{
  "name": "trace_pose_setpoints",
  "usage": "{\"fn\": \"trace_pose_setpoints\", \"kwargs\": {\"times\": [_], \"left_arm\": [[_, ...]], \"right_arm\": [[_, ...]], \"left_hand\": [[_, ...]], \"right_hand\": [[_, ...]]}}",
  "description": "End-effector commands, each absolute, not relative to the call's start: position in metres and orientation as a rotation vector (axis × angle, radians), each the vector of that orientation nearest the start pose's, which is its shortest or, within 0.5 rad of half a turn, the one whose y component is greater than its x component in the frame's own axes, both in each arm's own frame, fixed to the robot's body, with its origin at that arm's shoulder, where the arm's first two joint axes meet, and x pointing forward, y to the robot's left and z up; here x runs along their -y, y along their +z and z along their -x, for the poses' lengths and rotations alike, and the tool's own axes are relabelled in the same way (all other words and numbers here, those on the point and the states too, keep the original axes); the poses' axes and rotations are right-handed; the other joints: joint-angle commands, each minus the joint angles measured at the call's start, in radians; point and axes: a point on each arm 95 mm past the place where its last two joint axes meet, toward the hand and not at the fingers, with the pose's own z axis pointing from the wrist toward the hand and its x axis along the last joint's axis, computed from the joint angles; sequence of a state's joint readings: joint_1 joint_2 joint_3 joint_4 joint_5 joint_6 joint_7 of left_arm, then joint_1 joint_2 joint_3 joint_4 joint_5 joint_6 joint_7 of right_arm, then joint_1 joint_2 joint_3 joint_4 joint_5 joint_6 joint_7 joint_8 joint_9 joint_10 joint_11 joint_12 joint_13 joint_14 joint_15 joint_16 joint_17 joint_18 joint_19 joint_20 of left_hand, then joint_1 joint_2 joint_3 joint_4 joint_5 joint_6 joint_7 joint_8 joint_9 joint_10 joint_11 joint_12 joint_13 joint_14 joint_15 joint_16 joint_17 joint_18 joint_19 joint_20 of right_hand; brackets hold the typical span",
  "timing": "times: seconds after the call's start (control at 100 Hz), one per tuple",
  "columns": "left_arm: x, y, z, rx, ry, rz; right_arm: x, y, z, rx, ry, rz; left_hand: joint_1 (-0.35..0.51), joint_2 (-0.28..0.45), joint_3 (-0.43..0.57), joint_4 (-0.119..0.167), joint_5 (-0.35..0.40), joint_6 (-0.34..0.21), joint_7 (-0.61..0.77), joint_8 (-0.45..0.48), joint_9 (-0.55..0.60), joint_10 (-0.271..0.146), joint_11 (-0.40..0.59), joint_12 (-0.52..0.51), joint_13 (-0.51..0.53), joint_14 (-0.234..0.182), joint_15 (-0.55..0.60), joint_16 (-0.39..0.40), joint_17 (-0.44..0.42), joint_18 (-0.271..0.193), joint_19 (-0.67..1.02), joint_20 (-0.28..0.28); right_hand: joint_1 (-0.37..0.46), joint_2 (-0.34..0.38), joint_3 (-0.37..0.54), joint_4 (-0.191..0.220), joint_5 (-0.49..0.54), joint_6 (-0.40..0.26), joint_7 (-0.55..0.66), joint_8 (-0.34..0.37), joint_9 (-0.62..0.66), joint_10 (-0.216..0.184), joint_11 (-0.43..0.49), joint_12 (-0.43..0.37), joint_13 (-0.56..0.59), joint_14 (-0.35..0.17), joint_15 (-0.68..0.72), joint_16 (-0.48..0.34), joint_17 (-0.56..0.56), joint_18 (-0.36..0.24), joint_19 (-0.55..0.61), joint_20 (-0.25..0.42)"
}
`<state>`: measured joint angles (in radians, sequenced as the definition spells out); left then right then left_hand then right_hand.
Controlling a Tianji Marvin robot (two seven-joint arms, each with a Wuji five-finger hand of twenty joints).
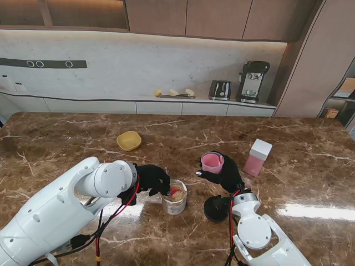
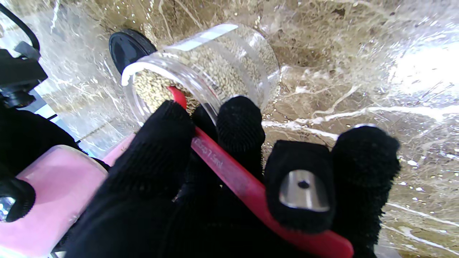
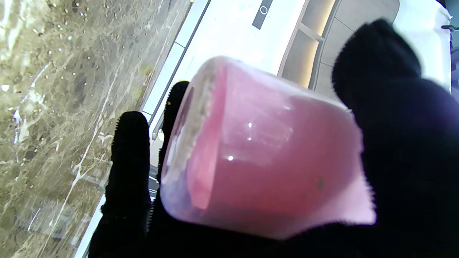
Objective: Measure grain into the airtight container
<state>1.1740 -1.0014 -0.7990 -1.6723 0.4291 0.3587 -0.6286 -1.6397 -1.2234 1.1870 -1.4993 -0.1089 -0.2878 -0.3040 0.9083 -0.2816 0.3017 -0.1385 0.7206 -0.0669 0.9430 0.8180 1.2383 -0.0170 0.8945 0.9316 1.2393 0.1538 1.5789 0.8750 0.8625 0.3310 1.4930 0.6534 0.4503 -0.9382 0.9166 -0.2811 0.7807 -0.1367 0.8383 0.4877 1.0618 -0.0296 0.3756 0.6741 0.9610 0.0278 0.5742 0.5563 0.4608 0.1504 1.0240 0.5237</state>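
Left hand [image 1: 151,180] grips red spoon [image 2: 229,172], its bowl down in the grain jar [image 1: 175,198]. Right hand [image 1: 224,174] holds pink cup [image 1: 212,162] off the counter [image 1: 66,138].

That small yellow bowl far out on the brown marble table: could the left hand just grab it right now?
Probably not yet: the left hand is shut on a red measuring spoon dipped in the clear grain jar. The path to the yellow bowl looks unobstructed.

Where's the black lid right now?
Stand view: the black lid lies on the table, right of the grain jar and nearer to me than the right hand holding the pink container.
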Motion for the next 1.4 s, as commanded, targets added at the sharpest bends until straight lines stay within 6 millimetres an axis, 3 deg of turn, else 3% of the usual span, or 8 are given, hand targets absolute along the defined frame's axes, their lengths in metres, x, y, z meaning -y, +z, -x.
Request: {"fn": "trace_pose_setpoints", "kwargs": {"times": [0.0, 1.39], "left_arm": [[0.090, -0.302, -0.410, -2.051, -1.246, 1.848], [0.076, -0.298, -0.407, -1.970, -1.312, 2.021]], "right_arm": [[-0.023, -0.364, -0.371, 0.612, -2.428, 2.123], [-0.024, -0.367, -0.373, 0.625, -2.416, 2.130]], "left_hand": [[0.055, 0.034, -0.011, 0.023, -0.020, -0.037, 0.014, 0.028, 0.007, -0.029, 0.040, 0.016, 0.030, -0.035, 0.092, 0.006, 0.000, 0.007, 0.080, 0.015], [0.087, 0.056, -0.073, 0.036, -0.026, -0.039, 0.004, 0.046, -0.003, -0.029, 0.047, 0.024, 0.030, -0.024, 0.084, 0.010, -0.014, 0.017, 0.086, 0.025]], "right_hand": [[0.124, 0.189, 0.201, -0.003, 0.065, -0.175, 0.045, 0.009, -0.014, -0.037, -0.010, -0.014, -0.023, -0.035, -0.005, -0.005, -0.003, -0.006, -0.010, 0.022], [0.125, 0.188, 0.201, -0.003, 0.065, -0.176, 0.045, 0.008, -0.016, -0.037, -0.009, -0.016, -0.022, -0.036, -0.008, -0.006, -0.001, -0.005, -0.012, 0.028]]}}
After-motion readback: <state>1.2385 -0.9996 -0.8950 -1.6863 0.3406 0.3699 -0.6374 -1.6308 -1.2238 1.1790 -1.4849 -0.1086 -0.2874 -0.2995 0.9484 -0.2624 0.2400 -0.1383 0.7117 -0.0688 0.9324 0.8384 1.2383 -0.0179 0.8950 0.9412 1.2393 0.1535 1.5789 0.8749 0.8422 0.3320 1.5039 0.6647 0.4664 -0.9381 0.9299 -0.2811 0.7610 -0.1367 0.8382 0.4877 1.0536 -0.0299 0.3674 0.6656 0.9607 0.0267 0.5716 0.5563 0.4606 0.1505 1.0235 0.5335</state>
